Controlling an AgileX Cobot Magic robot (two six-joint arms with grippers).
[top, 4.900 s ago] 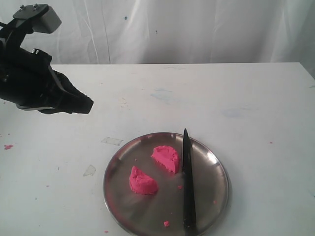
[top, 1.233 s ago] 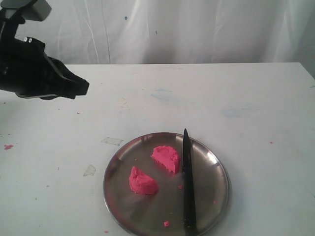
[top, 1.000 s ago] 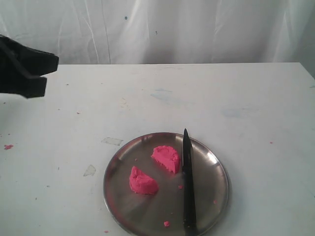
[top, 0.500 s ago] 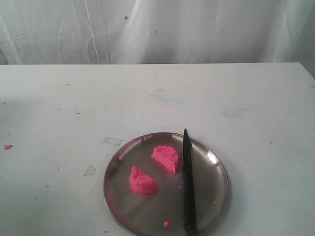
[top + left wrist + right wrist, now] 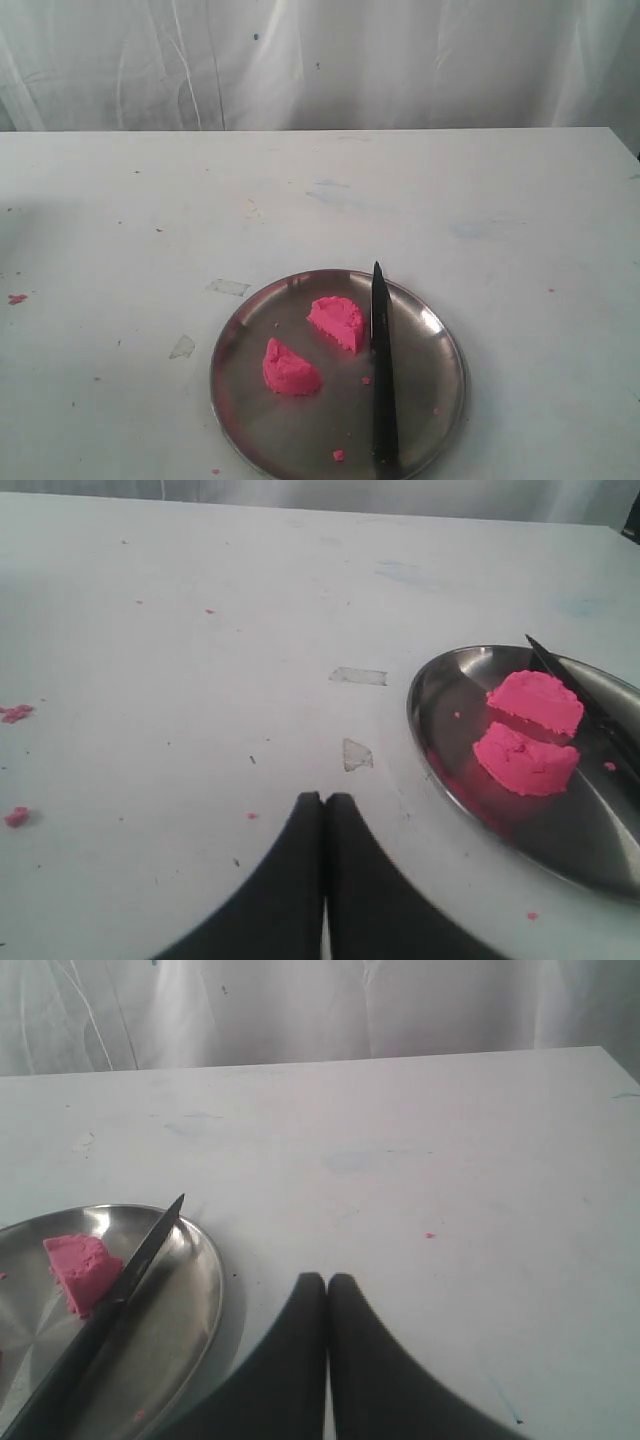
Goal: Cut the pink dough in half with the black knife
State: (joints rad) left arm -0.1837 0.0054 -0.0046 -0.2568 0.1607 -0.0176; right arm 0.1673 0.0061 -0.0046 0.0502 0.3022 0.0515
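Left gripper (image 5: 324,810) is seen closed with fingertips pressed together, nothing held, over bare table (image 5: 180,680) well left of the steel plate (image 5: 430,730). Right gripper (image 5: 327,1290) is likewise pinched closed and empty, over the table just right of the plate (image 5: 205,1270).

Change from earlier frames: the left arm, seen at upper left of the exterior view 4.9 s ago and already out of it 1.0 s ago, is gone from that view now. No arm is shown in it. Plate contents are unchanged.

The pink dough is shown cut into two pieces on the plate (image 5: 440,330): one half (image 5: 338,322) nearer the plate centre, just beside the knife blade, the other half (image 5: 290,368) apart from it toward the front left. Flat cut faces are visible. The black knife (image 5: 381,370) is laid flat across the plate, tip at the far rim, handle at the near rim. Tiny pink crumbs (image 5: 338,455) are scattered on the plate, and a few more (image 5: 14,713) on the table.
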